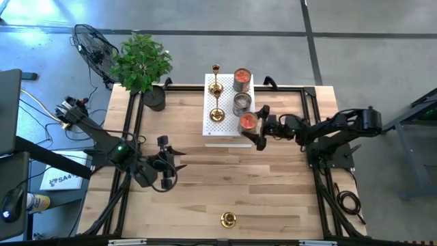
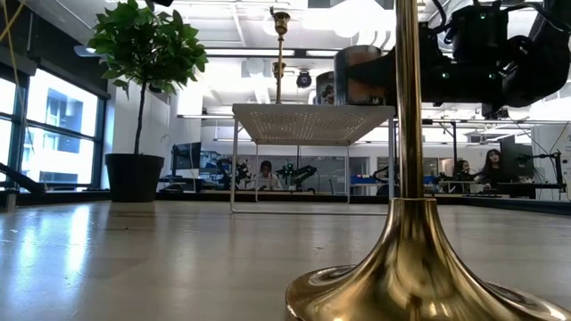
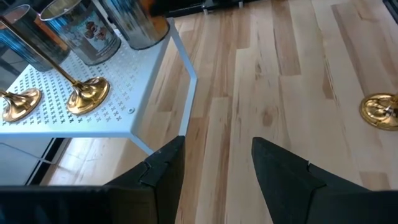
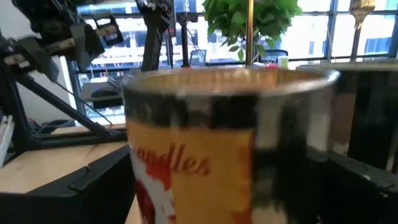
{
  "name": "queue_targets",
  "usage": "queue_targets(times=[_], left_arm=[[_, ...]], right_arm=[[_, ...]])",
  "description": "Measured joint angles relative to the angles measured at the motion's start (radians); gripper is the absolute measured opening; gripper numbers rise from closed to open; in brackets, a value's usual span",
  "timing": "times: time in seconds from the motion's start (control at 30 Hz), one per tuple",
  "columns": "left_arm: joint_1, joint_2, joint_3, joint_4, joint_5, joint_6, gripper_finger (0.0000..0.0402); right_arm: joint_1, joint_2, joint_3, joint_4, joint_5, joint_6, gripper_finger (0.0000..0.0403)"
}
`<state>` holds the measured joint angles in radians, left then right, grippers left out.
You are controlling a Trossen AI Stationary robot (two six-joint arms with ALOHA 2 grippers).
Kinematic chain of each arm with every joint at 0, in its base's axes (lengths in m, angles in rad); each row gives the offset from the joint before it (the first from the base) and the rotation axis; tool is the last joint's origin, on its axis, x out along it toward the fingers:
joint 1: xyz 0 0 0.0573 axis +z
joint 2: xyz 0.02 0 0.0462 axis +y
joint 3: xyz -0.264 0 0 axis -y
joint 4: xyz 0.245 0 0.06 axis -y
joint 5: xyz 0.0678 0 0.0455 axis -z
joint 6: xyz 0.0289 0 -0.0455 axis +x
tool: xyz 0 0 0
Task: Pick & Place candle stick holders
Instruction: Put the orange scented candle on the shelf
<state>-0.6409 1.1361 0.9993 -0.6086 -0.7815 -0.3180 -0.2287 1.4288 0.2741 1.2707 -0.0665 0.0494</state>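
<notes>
Nearest the low camera: gold candle stick holder (image 2: 412, 259) alone at the desk's (image 1: 273, 198) near edge. Its flared base and stem stand right of centre in the low view, top cut off; everything behind it on that side is hidden.

Other two candle stick holders (image 1: 216, 96) stand on the white perforated stand (image 1: 222, 130) at the far middle of the desk, on its left half. Left wrist view shows only their bases and slanting stems; cups cut off.

Three cans (image 1: 242, 101) in a row on the stand's right half. Right gripper (image 1: 258, 127) sits at the nearest can (image 1: 248, 121), a finger on either side; can fills the right wrist view. Whether it's actually clamped — cannot tell.

Left gripper (image 1: 167, 162) hovers over bare desk left of centre, fingers (image 3: 163, 168) spread apart, nothing between them, pointing toward the stand's corner.

Open room: wide bare wood between stand and the lone holder. Potted plant (image 1: 143, 65) at the far-left corner, fan (image 1: 94, 48) off the desk beyond it.
</notes>
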Motion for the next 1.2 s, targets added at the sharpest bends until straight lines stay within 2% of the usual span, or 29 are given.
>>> queue_targets(times=[1.2], left_arm=[[0.000, 0.014, 0.000, 0.000, 0.008, 0.000, 0.0182]], right_arm=[[0.000, -0.001, 0.001, 0.128, -0.046, 0.001, 0.0390]])
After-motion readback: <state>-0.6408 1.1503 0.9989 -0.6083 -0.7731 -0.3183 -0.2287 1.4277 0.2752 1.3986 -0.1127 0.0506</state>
